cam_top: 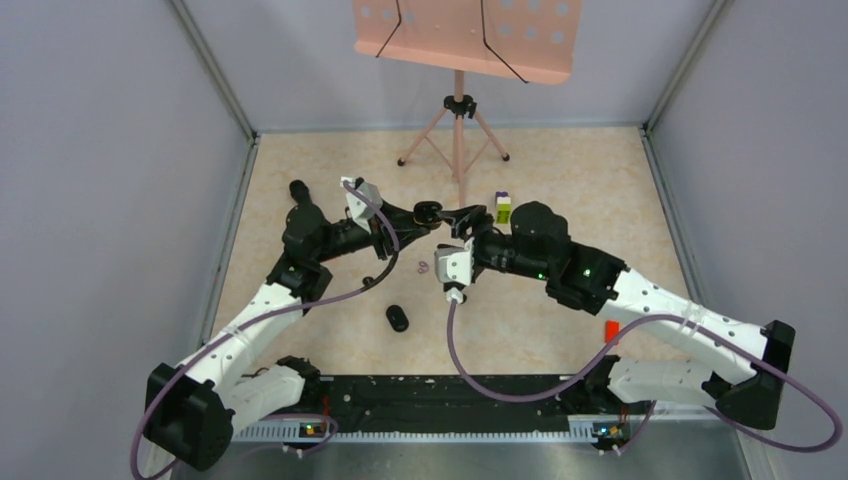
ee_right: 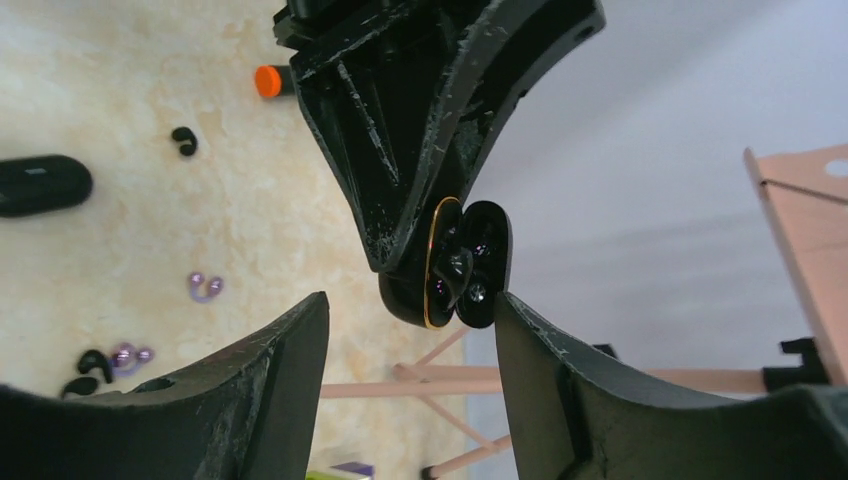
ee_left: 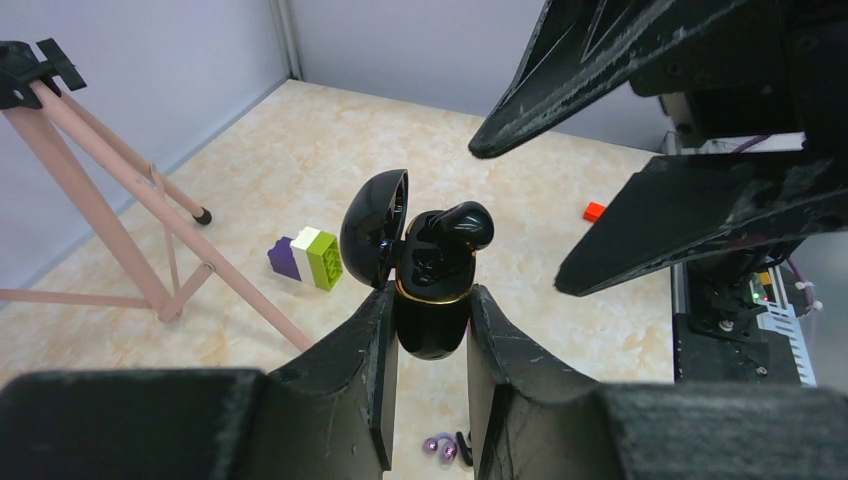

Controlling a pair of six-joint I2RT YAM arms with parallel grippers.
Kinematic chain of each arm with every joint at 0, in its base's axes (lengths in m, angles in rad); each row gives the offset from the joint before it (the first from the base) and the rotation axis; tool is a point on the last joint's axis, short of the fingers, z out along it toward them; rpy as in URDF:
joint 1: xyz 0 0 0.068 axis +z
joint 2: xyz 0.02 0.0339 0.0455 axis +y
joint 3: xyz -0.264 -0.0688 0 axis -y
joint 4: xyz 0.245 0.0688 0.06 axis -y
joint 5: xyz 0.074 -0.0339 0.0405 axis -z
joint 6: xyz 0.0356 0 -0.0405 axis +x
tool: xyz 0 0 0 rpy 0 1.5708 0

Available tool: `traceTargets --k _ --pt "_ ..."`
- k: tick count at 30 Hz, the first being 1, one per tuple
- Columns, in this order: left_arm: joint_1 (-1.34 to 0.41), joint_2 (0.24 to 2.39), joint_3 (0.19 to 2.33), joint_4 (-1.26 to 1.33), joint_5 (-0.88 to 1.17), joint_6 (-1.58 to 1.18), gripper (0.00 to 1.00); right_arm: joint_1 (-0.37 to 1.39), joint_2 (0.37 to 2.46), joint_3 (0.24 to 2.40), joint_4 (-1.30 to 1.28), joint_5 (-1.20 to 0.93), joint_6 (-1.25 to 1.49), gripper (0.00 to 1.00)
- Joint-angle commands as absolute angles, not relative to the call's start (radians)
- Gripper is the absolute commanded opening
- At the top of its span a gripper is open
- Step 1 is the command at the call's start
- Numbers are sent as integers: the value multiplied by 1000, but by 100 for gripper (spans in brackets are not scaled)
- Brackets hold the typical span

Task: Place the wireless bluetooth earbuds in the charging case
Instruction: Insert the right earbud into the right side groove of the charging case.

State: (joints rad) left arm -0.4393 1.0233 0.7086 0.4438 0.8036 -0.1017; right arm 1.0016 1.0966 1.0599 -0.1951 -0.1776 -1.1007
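Note:
My left gripper (ee_left: 432, 296) is shut on an open black charging case (ee_left: 432, 325) with a gold rim and holds it above the table, lid (ee_left: 372, 228) swung open. A black earbud (ee_left: 458, 226) sits in the case, sticking out of the top. My right gripper (ee_right: 410, 302) is open and empty, its fingers (ee_left: 610, 75) right beside the case (ee_right: 432, 268). In the top view the two grippers meet at centre (cam_top: 445, 215). Loose purple earbuds (ee_right: 204, 287) and black earbuds (ee_right: 183, 140) lie on the table; a purple and black pair (ee_left: 440, 445) lies below the case.
A second, closed black case (cam_top: 398, 318) lies near the arms. A green-and-purple block (cam_top: 502, 208) and a pink music stand (cam_top: 458, 130) stand behind the grippers. A small orange object (cam_top: 611, 330) lies at the right.

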Motion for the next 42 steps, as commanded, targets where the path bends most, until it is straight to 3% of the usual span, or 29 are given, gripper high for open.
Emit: traceTargets --k 1,9,13,19,32,42 --pt "-442 1008 696 506 792 -85 0 1013 1095 1187 -276 -166 -875 61" --pt "-442 1027 711 485 804 -65 0 1011 1094 1235 -253 -62 -594 63" --pt "-442 1032 717 471 817 -55 0 992 1128 1274 -235 -42 -422 78" --pt "-441 1026 731 438 838 -23 0 801 1283 1516 -412 -185 -50 83" --pt "-442 1018 740 416 843 -17 0 761 1357 1521 -457 -406 50 92" --pt "-441 1005 752 408 843 -19 0 734 1387 1484 -480 -395 68 90"
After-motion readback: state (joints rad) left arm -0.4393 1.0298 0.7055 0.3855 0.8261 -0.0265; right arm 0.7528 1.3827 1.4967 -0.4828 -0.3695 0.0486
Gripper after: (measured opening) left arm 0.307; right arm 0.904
